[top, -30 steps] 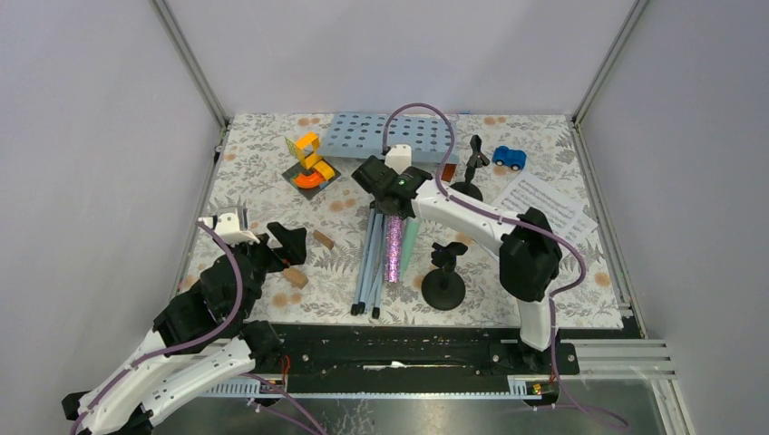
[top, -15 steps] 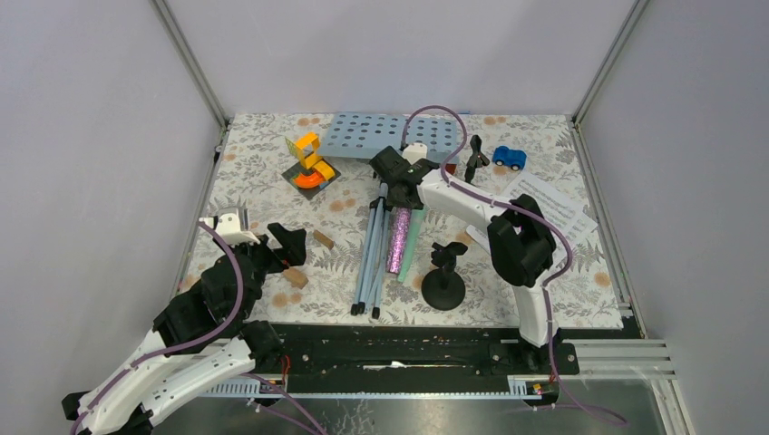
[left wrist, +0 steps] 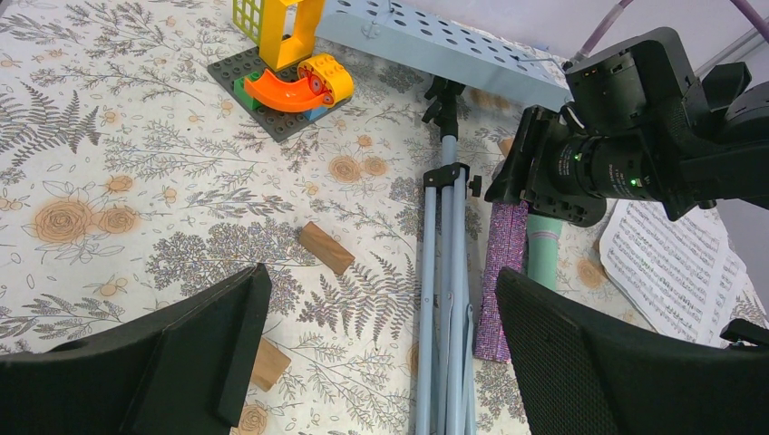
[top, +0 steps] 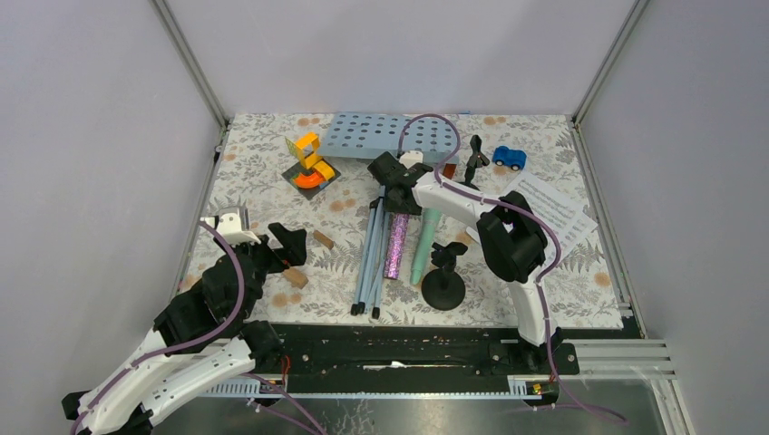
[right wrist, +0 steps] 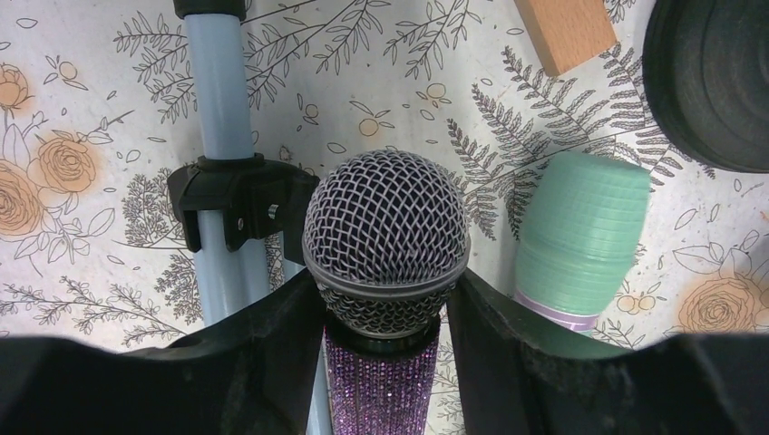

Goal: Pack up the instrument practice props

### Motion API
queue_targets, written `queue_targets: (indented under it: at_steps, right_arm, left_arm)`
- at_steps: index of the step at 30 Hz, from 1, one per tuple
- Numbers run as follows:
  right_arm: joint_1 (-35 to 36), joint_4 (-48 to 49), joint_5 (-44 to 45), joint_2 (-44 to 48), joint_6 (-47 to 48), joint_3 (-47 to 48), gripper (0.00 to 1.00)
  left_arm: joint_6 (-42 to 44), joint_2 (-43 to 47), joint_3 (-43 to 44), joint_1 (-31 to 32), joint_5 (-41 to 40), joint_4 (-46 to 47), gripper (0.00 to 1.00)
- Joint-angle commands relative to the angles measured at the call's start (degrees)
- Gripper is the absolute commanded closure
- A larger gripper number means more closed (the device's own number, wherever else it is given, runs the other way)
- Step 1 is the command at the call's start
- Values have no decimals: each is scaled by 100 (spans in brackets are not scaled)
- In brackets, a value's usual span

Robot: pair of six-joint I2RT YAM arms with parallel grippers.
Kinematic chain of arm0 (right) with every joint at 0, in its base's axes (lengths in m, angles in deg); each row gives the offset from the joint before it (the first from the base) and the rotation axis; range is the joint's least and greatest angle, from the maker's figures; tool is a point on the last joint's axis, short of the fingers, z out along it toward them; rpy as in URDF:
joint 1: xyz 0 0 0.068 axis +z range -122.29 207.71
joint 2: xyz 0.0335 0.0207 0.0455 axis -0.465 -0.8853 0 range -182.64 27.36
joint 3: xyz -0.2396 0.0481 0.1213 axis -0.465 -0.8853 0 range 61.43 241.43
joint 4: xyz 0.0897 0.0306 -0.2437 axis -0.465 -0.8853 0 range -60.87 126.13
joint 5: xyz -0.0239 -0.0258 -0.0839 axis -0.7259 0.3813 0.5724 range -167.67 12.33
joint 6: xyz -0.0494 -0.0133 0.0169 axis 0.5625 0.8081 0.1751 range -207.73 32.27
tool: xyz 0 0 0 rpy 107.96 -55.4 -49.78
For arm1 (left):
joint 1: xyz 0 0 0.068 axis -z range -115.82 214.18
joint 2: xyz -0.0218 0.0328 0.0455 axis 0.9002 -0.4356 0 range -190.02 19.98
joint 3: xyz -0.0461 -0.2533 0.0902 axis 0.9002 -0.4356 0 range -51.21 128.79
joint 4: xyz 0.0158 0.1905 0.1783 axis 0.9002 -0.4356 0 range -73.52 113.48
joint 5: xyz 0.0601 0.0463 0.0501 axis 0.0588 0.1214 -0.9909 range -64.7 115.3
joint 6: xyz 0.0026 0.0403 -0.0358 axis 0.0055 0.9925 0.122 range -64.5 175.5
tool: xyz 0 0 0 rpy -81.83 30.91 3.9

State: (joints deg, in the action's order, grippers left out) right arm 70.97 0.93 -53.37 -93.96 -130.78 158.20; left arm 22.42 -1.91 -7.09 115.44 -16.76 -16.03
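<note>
The pale blue music rack (top: pixel 390 136) lies flat, its folded tripod legs (top: pixel 367 263) pointing toward me. The purple glitter microphone (top: pixel 396 245) lies right of the legs, and the mint-green microphone (top: pixel 424 243) lies a little further right. My right gripper (top: pixel 399 181) is around the purple microphone's mesh head (right wrist: pixel 385 227), with the mint microphone (right wrist: pixel 580 236) beside one finger. One black mic holder (top: pixel 443 285) stands near the front and another (top: pixel 472 170) at the back. The sheet music (top: pixel 553 208) lies at right. My left gripper (top: pixel 283 245) is open and empty, also in its wrist view (left wrist: pixel 381 362).
A blue toy car (top: pixel 509 158) sits at the back right. Two wooden blocks (top: pixel 323 239) (top: pixel 294 276) lie near my left gripper, and another (right wrist: pixel 567 32) lies by the mic holder base (right wrist: pixel 716 82). A yellow and orange brick build (top: pixel 308 163) stands at the back left.
My right gripper moved down at the purple microphone's head. The mint microphone has swung right, away from the purple one. The left arm has not moved.
</note>
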Motion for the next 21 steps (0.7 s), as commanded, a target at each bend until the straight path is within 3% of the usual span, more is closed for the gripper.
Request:
queue_targets:
  at_steps: [1, 6, 13, 17, 21]
  right_arm:
    - [-20, 128, 48, 164, 34, 55, 41]
    - [-20, 107, 80, 407, 122, 69, 31]
    - [-5, 235, -258, 1167, 604, 284, 30]
    - [7, 699, -940, 2092, 1303, 107, 29]
    - [6, 1646, -1731, 3436, 1970, -981, 27]
  left_arm:
    - [-14, -43, 17, -13, -48, 65, 1]
    - [-15, -52, 9, -14, -55, 62, 1]
    - [-18, -53, 9, -13, -73, 63, 1]
    - [1, -52, 1, -12, -49, 84, 1]
    - [184, 13, -72, -19, 127, 270, 1]
